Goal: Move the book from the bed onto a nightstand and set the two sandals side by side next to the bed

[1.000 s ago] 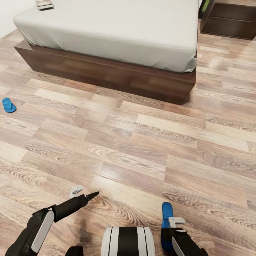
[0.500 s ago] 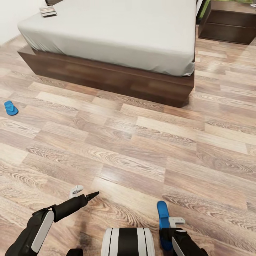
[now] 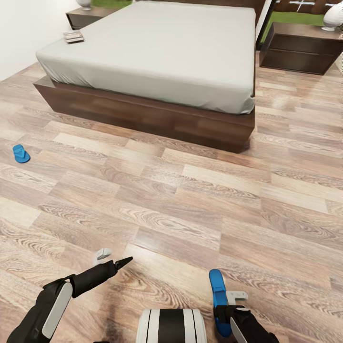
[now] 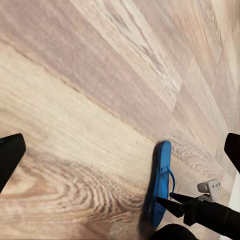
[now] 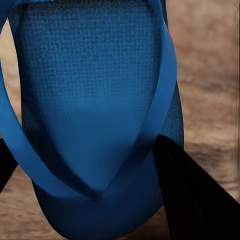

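- Right gripper (image 3: 227,312): dark fingers (image 5: 192,195) pinching one blue sandal (image 3: 217,297), seen low in the head view beside the robot's trunk (image 3: 171,325). The right wrist view is close on this sandal (image 5: 95,100), showing its textured sole and thong straps, a dark finger lying against one edge. The left wrist view shows the same sandal (image 4: 159,185) edge-on, tilted above the floor, with the right gripper (image 4: 172,205) at its near end.
- Left gripper (image 3: 114,259): fingers spread, both dark, nothing between them, hovering over the wood-plank floor (image 3: 190,200). In the left wrist view the two dark fingertips (image 4: 10,155) sit at opposite edges with bare planks between.
- Second sandal (image 3: 21,153): flat on the floor at the head view's left, well apart from both arms and apart from the bed frame.
- Bed (image 3: 162,52): pale mattress on a dark brown frame, across the upper head view.
- Book (image 3: 74,36): lying on the mattress at the left edge, near the foot end.
- Left nightstand (image 3: 83,16): dark surface on the book's side of the bed, carrying a pale rounded object, cut off by the picture edge.
- Right nightstand (image 3: 297,47): dark surface with drawer fronts at the bed's other side, carrying a pale rounded object (image 3: 332,16) at its far right.
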{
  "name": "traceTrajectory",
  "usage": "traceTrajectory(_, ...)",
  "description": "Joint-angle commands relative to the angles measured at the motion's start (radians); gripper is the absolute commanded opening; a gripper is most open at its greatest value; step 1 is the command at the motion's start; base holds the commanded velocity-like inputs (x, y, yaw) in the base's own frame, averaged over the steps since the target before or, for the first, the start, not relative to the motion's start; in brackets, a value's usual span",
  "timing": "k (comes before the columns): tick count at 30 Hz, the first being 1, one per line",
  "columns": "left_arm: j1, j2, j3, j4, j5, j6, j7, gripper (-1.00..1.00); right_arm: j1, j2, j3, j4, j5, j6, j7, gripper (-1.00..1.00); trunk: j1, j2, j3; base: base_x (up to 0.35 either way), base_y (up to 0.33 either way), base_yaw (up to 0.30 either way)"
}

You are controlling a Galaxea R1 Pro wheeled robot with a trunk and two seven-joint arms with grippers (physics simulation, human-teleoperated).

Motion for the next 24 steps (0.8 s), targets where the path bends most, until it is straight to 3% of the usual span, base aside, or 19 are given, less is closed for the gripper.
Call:
traceTrajectory(1,0.0,0.0,0.001,0.0,0.004,0.006,-0.001,1.0,0.0,0.0,0.0,-0.002,-0.002,0.006,-0.005,-1.0,-0.001,0.0,0.003,0.0,0.0,0.0)
traceTrajectory(24,0.0,0.001,0.001,0.0,0.004,0.006,-0.003,1.0,0.0,0.0,-0.001,-0.002,-0.002,0.006,-0.005,-1.0,-0.011,0.005,0.092,0.0,0.0,0.0)
